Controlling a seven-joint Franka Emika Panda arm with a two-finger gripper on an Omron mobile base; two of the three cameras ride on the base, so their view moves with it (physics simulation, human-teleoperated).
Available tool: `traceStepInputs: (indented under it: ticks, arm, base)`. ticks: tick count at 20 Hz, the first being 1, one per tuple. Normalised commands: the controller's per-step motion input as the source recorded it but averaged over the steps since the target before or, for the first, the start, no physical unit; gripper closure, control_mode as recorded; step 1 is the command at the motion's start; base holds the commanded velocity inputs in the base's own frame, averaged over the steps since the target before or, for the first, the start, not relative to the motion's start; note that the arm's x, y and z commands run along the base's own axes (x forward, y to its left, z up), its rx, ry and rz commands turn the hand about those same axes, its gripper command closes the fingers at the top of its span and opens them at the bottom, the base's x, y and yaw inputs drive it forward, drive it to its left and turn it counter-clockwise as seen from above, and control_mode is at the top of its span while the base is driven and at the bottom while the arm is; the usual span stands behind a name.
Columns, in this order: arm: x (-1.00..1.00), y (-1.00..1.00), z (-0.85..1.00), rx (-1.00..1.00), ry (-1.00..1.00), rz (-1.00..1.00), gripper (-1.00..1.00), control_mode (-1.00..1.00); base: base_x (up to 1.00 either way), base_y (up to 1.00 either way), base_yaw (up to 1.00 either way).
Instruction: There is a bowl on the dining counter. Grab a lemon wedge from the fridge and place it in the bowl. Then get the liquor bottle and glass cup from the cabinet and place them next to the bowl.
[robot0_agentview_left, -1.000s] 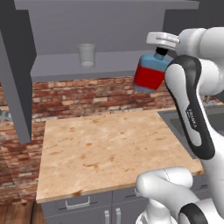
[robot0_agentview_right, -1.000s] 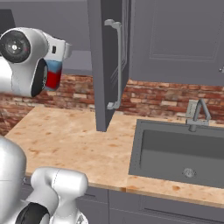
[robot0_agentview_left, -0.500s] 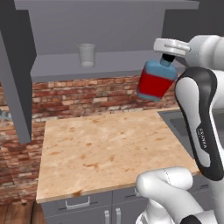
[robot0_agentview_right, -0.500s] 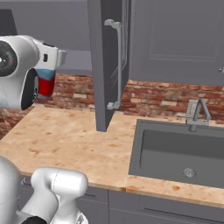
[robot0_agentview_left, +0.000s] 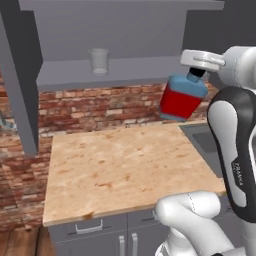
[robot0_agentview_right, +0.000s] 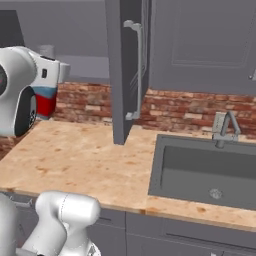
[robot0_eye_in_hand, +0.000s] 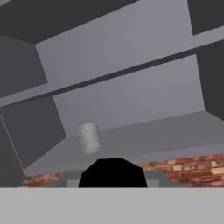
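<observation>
bottle: liquor bottle (robot0_agentview_left: 182, 98) hangs in mid-air off the tool (robot0_agentview_left: 196, 75), clear of the cabinet shelf (robot0_agentview_left: 120, 72), above the tabletop's (robot0_agentview_left: 125, 165) right rear corner, tilted w/ base swung left and down. Red liquid, blue shoulders; in the right base view a slice of it (robot0_agentview_right: 46, 101) peeks past the white arm.
tool: partly closed, clamped on the bottle's short black cap/neck; fingers themselves hidden by the wrist, grip read from how the bottle hangs.
handling: prob. glass + liquid, so fairly heavy, stiff, smooth, breakable. Held only at the cap, it can swing or slip w/ fast moves. Flat sides would give a surer hold; wide flat base should stand steady once set down.
cup: glass cup (robot0_agentview_left: 99, 61) upright on the shelf, well left of the bottle, not touching anything; hand view has it (robot0_eye_in_hand: 89, 137) straight ahead. Light, thin, slippery, fragile; take it round the wall, mid-height.
cabinet: doors open; left door (robot0_agentview_left: 20, 75) hangs over the tabletop edge, right door (robot0_agentview_right: 125, 70) w/ bar handle juts forward.
in the way: right door is the main snag when swinging the bottle right; brick wall (robot0_agentview_left: 100, 105) close behind.
other: sink (robot0_agentview_right: 205, 170) and tap (robot0_agentview_right: 225, 127) to the right.
</observation>
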Motion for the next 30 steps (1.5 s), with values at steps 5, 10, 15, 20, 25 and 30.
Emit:
traceStepInputs:
  ticks: [5,10,15,20,25,30]
  arm:
    - [0.00,0.00,0.00,0.00,0.00,0.00,1.00,1.00]
    - [0.00,0.00,0.00,0.00,0.00,0.00,1.00,1.00]
    - [0.00,0.00,0.00,0.00,0.00,0.00,1.00,1.00]
    - [0.00,0.00,0.00,0.00,0.00,0.00,1.00,1.00]
    - [0.00,0.00,0.00,0.00,0.00,0.00,1.00,1.00]
    - [0.00,0.00,0.00,0.00,0.00,0.00,1.00,1.00]
  base:
    - [-0.59,0.48,-0.04]
    - [-0.48,0.60,-0.11]
    - [-0.57,0.56,-0.21]
    - [-0.66,0.49,-0.32]
    - [-0.70,0.48,-0.41]
    - [-0.79,0.45,-0.47]
